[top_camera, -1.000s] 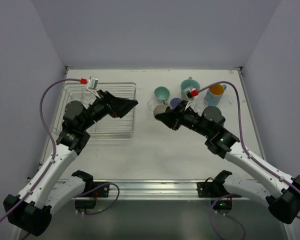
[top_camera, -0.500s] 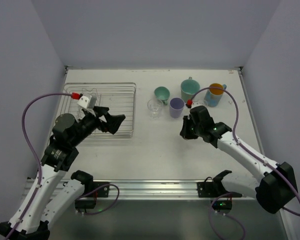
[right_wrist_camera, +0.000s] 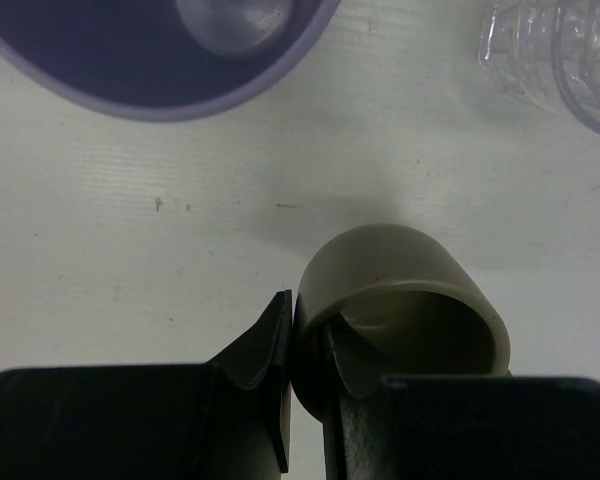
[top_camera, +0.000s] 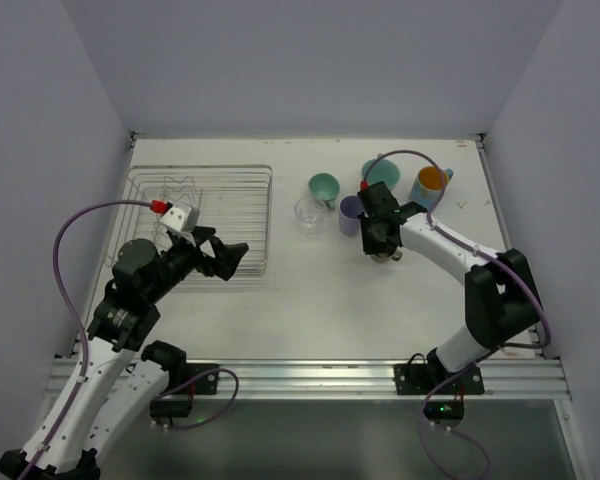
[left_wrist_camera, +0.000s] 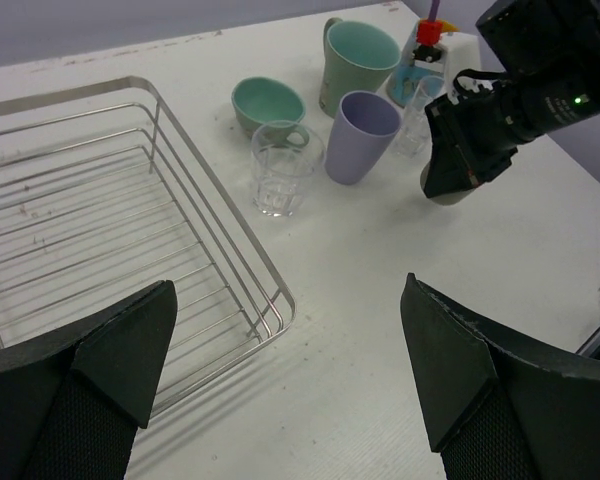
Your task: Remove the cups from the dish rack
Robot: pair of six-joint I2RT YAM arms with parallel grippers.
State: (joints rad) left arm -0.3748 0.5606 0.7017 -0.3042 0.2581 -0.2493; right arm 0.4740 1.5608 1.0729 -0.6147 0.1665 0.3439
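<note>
The right tool (right_wrist_camera: 292,330) is clamping the rim of the beige cup (right_wrist_camera: 410,290) – one finger inside the mouth, the other pressing on the outer wall – and holding it tilted low over the table (left_wrist_camera: 360,330). Whether its base is touching down cannot be told. This looks like the setting-down step for what may be the last cup, since no cup is showing in the visible bars of the dish rack (left_wrist_camera: 210,190).

The next move is calling for care: lowering until the cup is standing flat, then parting the fingers and lifting straight up so the inner finger is not dragging the rim.

Room is tight. The lavender cup (right_wrist_camera: 130,60) is standing just beyond the beige one, and a clear glass (right_wrist_camera: 570,50) is sitting near on the other side – either could be knocked by a sideways swing. Further back, two mint-green mugs (left_wrist_camera: 358,60), a handled glass (left_wrist_camera: 280,175) and the blue mug (top_camera: 432,185) are grouped together.

The left tool (left_wrist_camera: 288,300) is hanging with its fingers wide apart, gripping nothing, over the rack's near corner.
</note>
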